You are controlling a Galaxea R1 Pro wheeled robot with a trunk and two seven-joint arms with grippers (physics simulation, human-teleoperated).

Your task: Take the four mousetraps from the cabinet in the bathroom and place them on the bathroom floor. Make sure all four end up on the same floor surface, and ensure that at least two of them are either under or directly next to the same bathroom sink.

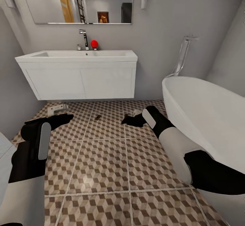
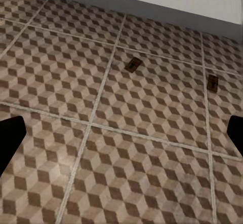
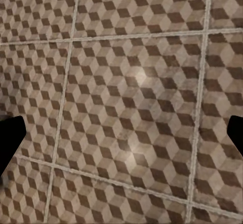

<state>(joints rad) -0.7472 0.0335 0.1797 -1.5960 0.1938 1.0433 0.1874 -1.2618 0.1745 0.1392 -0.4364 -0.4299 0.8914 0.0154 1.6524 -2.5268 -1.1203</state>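
- While both grippers, left (image 1: pixel 68 117) and right (image 1: pixel 126 119), hang empty with fingers apart above the bathroom floor (image 1: pixel 102 171)
- two mousetraps (image 2: pixel 133 65) (image 2: pixel 213 82) lie flat near the white sink unit (image 1: pixel 80 77)

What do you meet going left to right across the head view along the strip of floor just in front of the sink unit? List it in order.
left gripper → mousetrap lying on the bathroom floor → right gripper → white bathtub
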